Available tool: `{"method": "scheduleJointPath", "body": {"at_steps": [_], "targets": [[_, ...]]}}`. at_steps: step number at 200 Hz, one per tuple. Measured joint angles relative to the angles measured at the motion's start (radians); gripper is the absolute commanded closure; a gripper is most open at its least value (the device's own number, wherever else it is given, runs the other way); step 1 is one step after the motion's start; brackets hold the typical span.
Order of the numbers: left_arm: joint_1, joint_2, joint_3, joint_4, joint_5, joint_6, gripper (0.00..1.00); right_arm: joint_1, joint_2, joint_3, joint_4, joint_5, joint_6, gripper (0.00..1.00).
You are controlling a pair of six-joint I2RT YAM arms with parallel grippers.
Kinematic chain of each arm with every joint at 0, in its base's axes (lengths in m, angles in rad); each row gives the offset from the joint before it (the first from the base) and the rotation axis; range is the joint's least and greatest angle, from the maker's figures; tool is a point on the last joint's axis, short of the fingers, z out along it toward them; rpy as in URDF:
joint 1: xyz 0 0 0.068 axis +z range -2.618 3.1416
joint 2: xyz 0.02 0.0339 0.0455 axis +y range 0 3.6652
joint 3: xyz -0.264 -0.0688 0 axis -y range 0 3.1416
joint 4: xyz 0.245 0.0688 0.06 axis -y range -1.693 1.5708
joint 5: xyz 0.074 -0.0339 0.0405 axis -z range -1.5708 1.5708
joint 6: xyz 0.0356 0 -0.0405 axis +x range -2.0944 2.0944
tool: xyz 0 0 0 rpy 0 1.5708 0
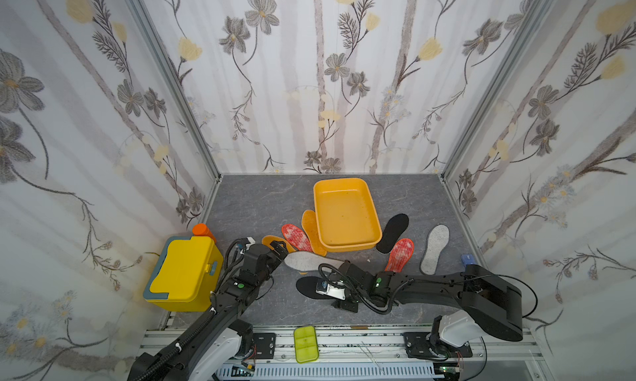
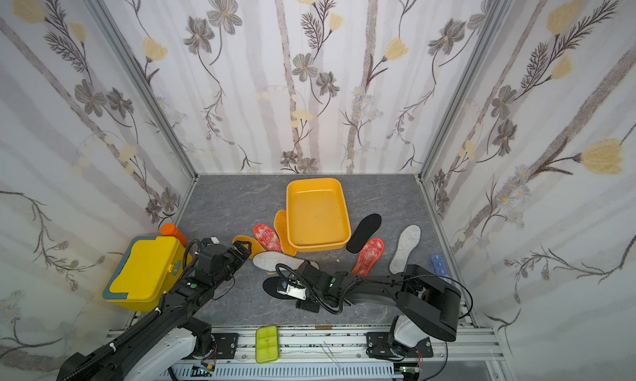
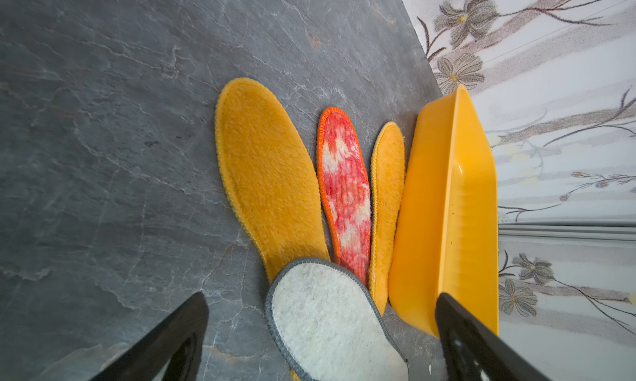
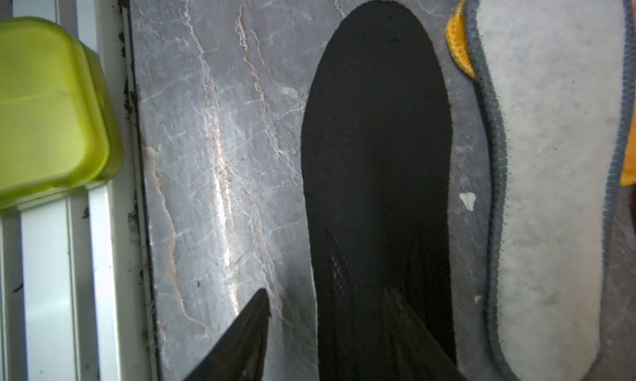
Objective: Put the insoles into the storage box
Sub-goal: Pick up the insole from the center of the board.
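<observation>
We are seeing the yellow-orange storage box (image 1: 351, 246) standing toward the back of the grey tabletop (image 1: 261, 204), with eight insoles (image 1: 399, 255) lying around it, all outside. The right gripper (image 4: 328, 291), jaws parted, is straddling a black insole's (image 4: 375, 138) edge. The left gripper (image 3: 321, 296), spread wide and holding nothing, is hovering over a grey-white felt insole (image 3: 327, 327).

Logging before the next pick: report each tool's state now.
Left tool: open wide, holding nothing.
Right tool: partly open, astride the edge of the black insole, which lies flat; no grip seen.
</observation>
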Motion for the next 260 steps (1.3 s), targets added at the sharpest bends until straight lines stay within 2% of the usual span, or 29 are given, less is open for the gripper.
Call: {"method": "scheduleJointPath", "body": {"at_steps": [94,200,260], "targets": [[0.000,0.002,0.003,0.002,0.000,0.000,0.00,0.004,0.050,0.003,0.024,0.079,0.002,0.62],[0.004,-0.007,0.032,-0.006,-0.003,0.019,0.00,0.011,0.103,0.019,0.102,0.079,0.002,0.76],[0.012,-0.013,0.042,-0.013,-0.003,0.027,0.00,0.013,0.141,0.048,0.092,0.064,-0.003,0.94]]}}
